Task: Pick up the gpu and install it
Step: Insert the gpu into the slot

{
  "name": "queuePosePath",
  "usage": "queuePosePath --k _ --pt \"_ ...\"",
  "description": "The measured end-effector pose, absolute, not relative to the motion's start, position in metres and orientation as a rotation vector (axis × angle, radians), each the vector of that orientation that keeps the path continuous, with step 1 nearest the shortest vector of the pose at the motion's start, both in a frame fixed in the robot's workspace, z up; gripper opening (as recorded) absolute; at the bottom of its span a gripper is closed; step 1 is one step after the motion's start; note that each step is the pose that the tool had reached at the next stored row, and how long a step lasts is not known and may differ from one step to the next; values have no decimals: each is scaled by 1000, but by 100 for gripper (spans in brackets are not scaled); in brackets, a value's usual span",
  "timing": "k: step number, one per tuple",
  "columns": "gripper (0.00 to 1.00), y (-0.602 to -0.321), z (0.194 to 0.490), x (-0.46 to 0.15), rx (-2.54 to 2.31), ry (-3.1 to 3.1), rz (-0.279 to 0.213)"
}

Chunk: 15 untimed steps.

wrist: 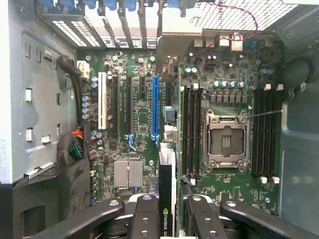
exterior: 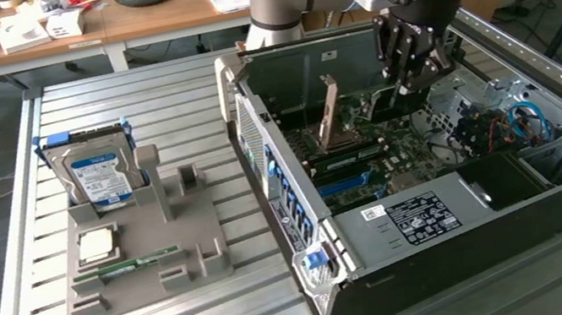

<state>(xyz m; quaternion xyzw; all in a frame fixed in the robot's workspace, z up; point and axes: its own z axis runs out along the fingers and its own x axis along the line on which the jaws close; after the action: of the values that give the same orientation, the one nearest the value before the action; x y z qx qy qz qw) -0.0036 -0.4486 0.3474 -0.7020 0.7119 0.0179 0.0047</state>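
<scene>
The hand (exterior: 406,88) (wrist: 169,201) is down inside the open case (exterior: 459,265), its fingers narrowed onto the gpu (exterior: 334,114) (wrist: 166,184), which stands on edge between them. The card's long axis runs from the hand toward the exterior view's left, to the case wall with the slot covers. The blue slot (wrist: 155,107) lies parallel and just beside the card (whether it is seated I cannot tell). The memory slots (wrist: 192,129) crowd the other side, so there is little sideways room.
</scene>
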Motion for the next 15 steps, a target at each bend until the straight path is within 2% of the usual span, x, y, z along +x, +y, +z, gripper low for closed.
queuePosePath --k 15 --pt "26 -449 343 -5 -2199 2230 56"
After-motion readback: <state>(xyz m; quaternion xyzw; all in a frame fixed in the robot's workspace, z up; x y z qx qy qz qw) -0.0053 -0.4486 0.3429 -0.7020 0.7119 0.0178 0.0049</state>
